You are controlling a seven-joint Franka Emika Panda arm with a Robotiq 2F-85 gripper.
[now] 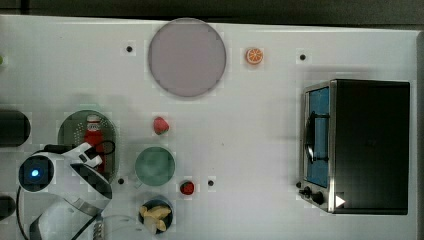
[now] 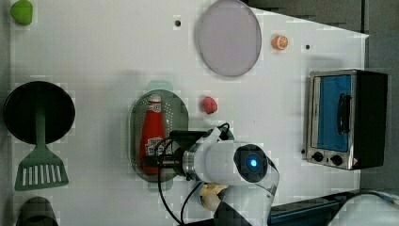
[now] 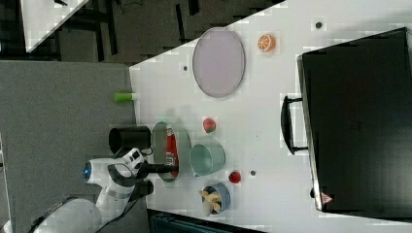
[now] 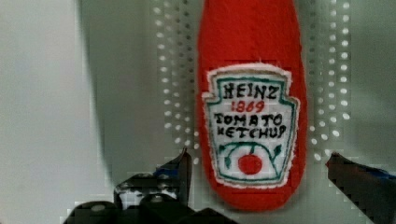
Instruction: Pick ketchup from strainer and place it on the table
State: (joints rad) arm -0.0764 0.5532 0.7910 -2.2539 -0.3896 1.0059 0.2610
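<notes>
The ketchup [image 4: 252,93], a red squeeze bottle with a white label, lies flat in the pale green strainer [image 4: 173,84]. My gripper [image 4: 259,163] is open, one fingertip on each side of the bottle's bottom end, not touching it. In the top view the ketchup [image 1: 93,134] lies in the strainer [image 1: 70,131] at the top view's left, with the gripper [image 1: 95,160] over its lower end. The left view has the bottle [image 2: 153,127] in the strainer [image 2: 136,122], white cap away from the gripper [image 2: 153,162]. The white table [image 1: 250,130] lies around them.
Beside the strainer stand a teal bowl [image 1: 155,166], two strawberries [image 1: 160,125] [image 1: 187,187] and a blue bowl of yellow pieces [image 1: 156,215]. A grey-lilac plate [image 1: 186,57], an orange slice [image 1: 254,55] and a toaster oven [image 1: 357,146] lie farther off. A black pan [image 2: 38,112] and green spatula [image 2: 40,165] flank the strainer.
</notes>
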